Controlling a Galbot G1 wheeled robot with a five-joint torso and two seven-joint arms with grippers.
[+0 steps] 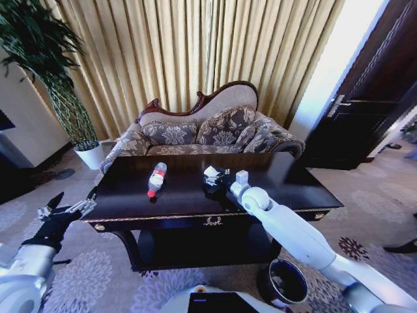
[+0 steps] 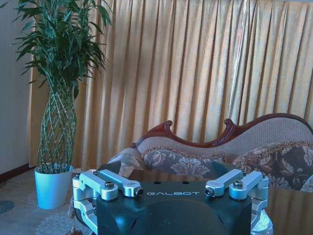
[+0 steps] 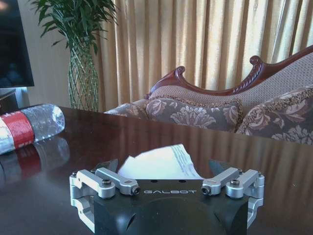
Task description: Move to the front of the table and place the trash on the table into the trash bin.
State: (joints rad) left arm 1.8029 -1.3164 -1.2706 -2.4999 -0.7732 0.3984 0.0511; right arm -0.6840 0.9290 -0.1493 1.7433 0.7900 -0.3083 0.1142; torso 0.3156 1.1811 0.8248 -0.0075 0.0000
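While the robot stands at the front of the table [image 1: 130,195], we judge the pick-up step to be under way. The right gripper [image 1: 217,181] sits at the centre of the head view, reached out over the tabletop to the white paper wad [image 1: 211,171]. In the right wrist view the paper wad [image 3: 159,163] lies between its fingers [image 3: 108,165], which stand wide on either side of it; we see no grip on it yet. The next move, as we judge it, calls for closing on the paper, lifting it clear, and carrying it back to the trash bin [image 1: 285,282], which stands on the carpet at the lower right of the head view, beside the right arm.

The plastic bottle [image 1: 156,179] with its red label lies on its side on the table, left of centre. We cannot make out the wrapper.

The bin's dark mouth is open to us; we cannot tell whether anything lies in it.

The left gripper [image 1: 68,210] hangs at the lower left of the head view, off the table's corner, spread wide and holding nothing.
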